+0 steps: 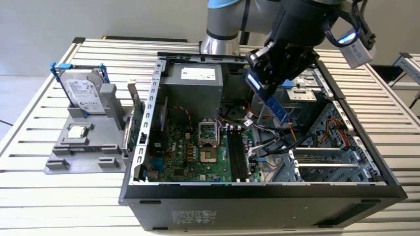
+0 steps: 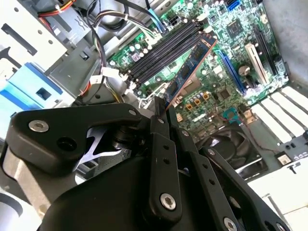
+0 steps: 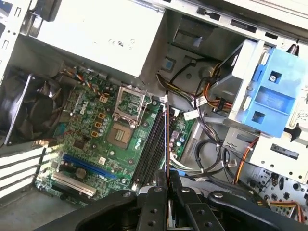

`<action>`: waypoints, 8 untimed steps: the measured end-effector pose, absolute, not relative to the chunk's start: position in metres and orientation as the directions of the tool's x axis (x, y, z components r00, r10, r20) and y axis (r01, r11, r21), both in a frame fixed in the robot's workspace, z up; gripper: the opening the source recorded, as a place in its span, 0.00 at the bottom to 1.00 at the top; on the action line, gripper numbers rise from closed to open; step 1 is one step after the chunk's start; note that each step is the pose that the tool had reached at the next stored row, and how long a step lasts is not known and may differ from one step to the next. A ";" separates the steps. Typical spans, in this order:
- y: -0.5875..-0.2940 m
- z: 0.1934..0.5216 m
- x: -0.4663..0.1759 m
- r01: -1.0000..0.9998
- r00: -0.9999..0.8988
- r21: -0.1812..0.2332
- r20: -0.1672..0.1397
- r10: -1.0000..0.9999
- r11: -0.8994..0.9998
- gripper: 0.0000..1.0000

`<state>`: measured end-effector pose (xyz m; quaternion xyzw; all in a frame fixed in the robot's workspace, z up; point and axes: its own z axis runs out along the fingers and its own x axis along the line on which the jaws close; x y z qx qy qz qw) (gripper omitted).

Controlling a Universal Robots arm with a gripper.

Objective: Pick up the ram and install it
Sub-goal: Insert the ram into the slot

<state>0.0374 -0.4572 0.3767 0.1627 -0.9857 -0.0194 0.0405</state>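
Observation:
The ram (image 1: pixel 274 105) is a long narrow board that looks blue in the exterior view. It hangs tilted above the open computer case (image 1: pixel 141 147), with my gripper (image 1: pixel 261 73) shut on its upper end. In the second wrist view the ram (image 2: pixel 190 70) reaches out from my gripper (image 2: pixel 161 108) towards the black memory slots (image 2: pixel 163 48) on the green motherboard. In the first wrist view the ram (image 3: pixel 166 139) shows edge-on, running from my gripper (image 3: pixel 166 180) along the memory slots (image 3: pixel 151 144). It stays above the slots (image 1: pixel 237 152), apart from them.
A grey holder (image 1: pixel 66 162) on the exterior view's left carries a silver hard drive (image 1: pixel 85 93) in a blue-tabbed frame and a small square CPU chip (image 1: pixel 77 132). Inside the case are the power supply (image 1: pixel 194 83), the CPU socket (image 1: pixel 206 132), a fan (image 3: pixel 29 106), loose cables (image 3: pixel 207 101) and a blue drive bracket (image 3: pixel 272 91).

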 end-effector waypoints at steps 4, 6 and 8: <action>-0.457 0.377 0.037 -0.279 -0.957 0.051 0.073 -0.282 0.959 0.00; -0.457 0.377 0.037 -0.258 -0.963 0.051 0.074 -0.261 0.965 0.00; -0.457 0.377 0.037 -0.237 -0.968 0.051 0.074 -0.240 0.970 0.00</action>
